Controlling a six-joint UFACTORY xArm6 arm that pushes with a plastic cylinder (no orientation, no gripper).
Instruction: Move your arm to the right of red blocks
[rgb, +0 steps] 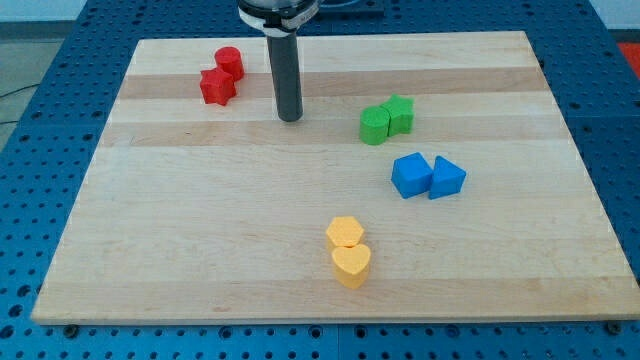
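Note:
Two red blocks sit touching at the view's upper left: a red cylinder (230, 62) and, just below and left of it, a red star-shaped block (216, 86). My tip (290, 118) rests on the wooden board to the right of them and slightly lower, about a block's width or more clear of the red star. It touches no block.
Two green blocks (386, 119) sit together right of my tip. A blue cube (411, 175) and a blue triangular block (446, 179) lie at the right middle. A yellow hexagon (345, 233) and a yellow heart (351, 264) lie near the bottom. The board's edge (330, 320) runs along the bottom.

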